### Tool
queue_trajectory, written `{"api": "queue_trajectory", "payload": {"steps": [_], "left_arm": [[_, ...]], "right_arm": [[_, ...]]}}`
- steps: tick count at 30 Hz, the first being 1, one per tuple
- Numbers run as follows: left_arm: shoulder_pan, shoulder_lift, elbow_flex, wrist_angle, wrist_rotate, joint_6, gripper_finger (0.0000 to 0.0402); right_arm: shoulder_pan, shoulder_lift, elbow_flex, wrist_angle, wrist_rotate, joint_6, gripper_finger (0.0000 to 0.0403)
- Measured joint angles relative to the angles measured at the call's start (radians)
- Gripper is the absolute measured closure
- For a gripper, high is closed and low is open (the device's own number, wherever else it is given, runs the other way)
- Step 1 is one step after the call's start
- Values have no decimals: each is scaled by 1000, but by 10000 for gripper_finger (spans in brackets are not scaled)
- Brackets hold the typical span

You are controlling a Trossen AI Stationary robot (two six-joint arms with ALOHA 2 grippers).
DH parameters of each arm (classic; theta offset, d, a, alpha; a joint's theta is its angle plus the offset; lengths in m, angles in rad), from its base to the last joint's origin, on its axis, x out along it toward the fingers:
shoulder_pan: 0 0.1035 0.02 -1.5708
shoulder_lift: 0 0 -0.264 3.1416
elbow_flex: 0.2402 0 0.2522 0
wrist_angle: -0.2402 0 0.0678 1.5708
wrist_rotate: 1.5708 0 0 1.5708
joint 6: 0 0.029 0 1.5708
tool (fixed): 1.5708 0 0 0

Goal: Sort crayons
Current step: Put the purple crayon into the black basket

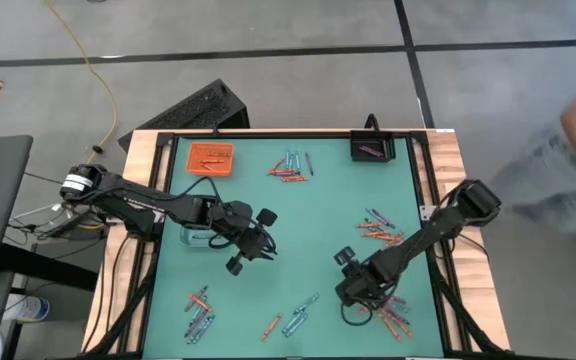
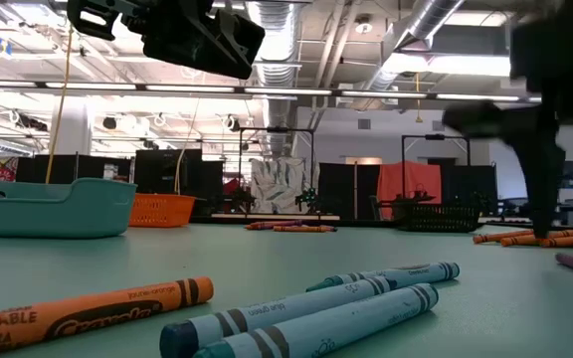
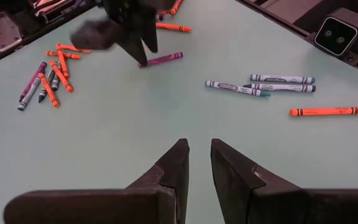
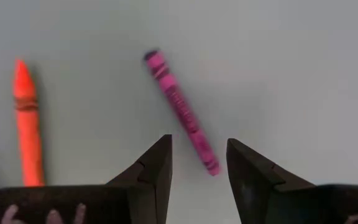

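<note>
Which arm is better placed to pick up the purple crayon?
The right. Its tool is open directly over the purple crayon, with one end between the fingers. The left tool hangs over bare table, far from it.

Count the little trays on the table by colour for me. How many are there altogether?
orange tray: 1
black tray: 1
teal tray: 1
Total: 3
</note>
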Motion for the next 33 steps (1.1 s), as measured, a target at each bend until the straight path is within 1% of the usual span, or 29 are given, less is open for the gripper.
{"api": "queue_trajectory", "payload": {"steps": [4,7,10,16,25,33], "left_arm": [[0,0,0,-4,0,0,344],[0,0,0,-4,0,1,344],[0,0,0,-4,0,6,344],[0,0,0,-4,-1,12,344],[0,0,0,-7,-2,7,344],[0,0,0,-13,-2,5,344]], "right_arm": [[-6,77,43,-33,-15,-73,263],[-4,130,93,-86,-8,-103,283],[-4,169,143,-146,-9,-122,317],[-7,182,190,-185,-13,-126,391],[-8,186,218,-218,-15,-44,400],[-25,188,349,-309,74,-10,402]]}}
